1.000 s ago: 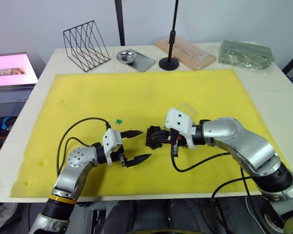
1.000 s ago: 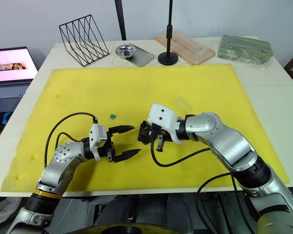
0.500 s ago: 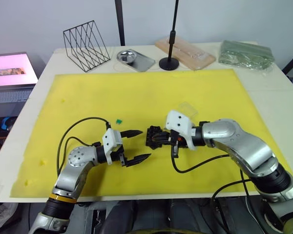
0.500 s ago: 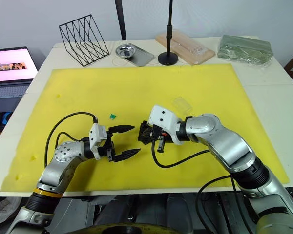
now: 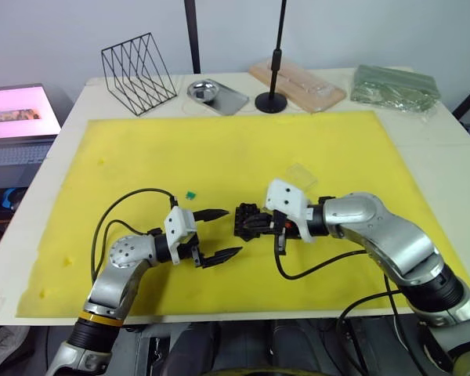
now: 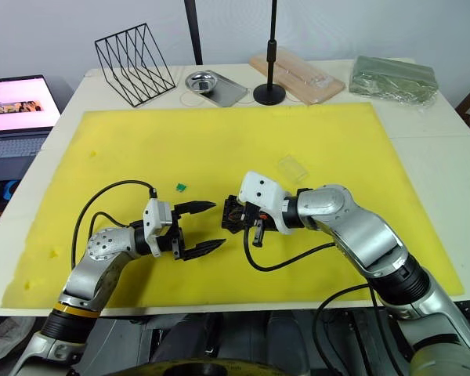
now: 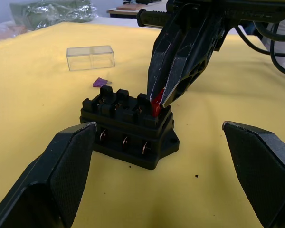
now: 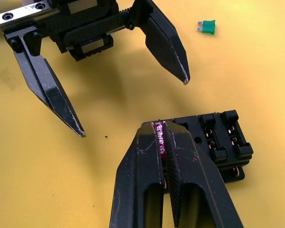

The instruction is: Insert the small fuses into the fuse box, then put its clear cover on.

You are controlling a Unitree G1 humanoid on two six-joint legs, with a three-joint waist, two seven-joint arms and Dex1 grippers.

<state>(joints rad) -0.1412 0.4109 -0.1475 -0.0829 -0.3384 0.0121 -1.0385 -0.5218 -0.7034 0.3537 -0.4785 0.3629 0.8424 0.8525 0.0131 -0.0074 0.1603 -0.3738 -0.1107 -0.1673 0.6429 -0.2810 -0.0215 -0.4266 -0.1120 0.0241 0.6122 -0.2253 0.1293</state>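
Observation:
The black fuse box (image 5: 247,221) lies on the yellow mat (image 5: 243,149), between my two grippers. My right gripper (image 8: 162,127) is shut on a red fuse (image 7: 156,107), whose lower end sits at an end slot of the box. My left gripper (image 5: 222,232) is open just left of the box, apart from it, with nothing between its fingers. A green fuse (image 5: 191,194) lies on the mat behind the left gripper. A purple fuse (image 7: 100,82) lies just past the box. Further on, the clear cover (image 5: 301,174) rests on the mat.
At the table's back stand a wire rack (image 5: 139,72), a metal tray (image 5: 217,95), a black stand (image 5: 272,100), a wooden board in clear packaging (image 5: 298,82) and a green bag (image 5: 395,86). A laptop (image 5: 19,117) sits off the table's left edge.
My right gripper has stayed almost in place with the red fuse at the fuse box. The left gripper has stayed in place, open.

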